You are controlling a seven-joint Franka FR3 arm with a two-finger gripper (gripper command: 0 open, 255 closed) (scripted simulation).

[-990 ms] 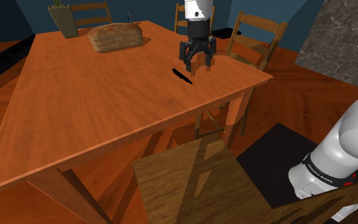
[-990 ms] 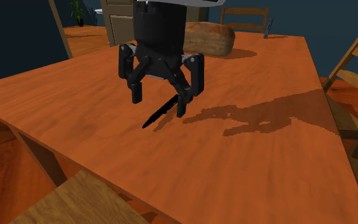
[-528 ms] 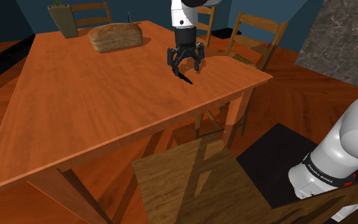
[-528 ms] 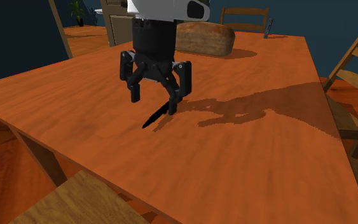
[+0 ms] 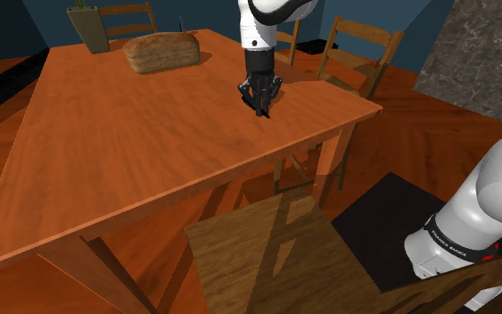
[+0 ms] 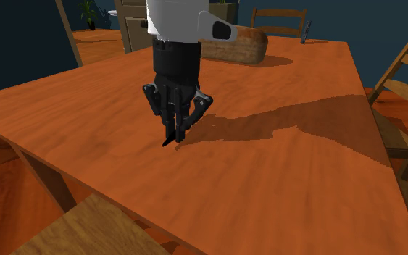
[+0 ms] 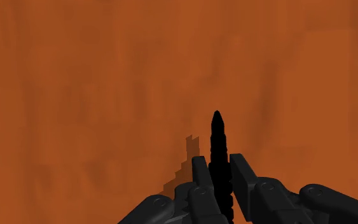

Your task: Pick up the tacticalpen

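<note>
Within the last second the end effector [image 5: 259, 103] had come down onto the surface [image 5: 124, 152], and its fingers, spread wide before, had drawn in. They now clasped the black tactical pen [image 7: 217, 137] near its middle. It still seemed to rest on the wood, near the shoulder view's middle and well apart from the bread loaf [image 5: 161, 52]. With the grasp apparently made, only lifting remained.

- Table [image 5: 133, 152]: broad orange-brown wooden top, long shadow across it.
- Chairs [image 5: 357, 52]: wooden, slat-backed, drawn up around the table.
- Walls [image 5: 39, 22]: dark blue.
- Floor [image 5: 418, 134]: reddish wood.
- Panel [image 5: 489, 53]: grey, marbled, shoulder view's upper right.
</note>
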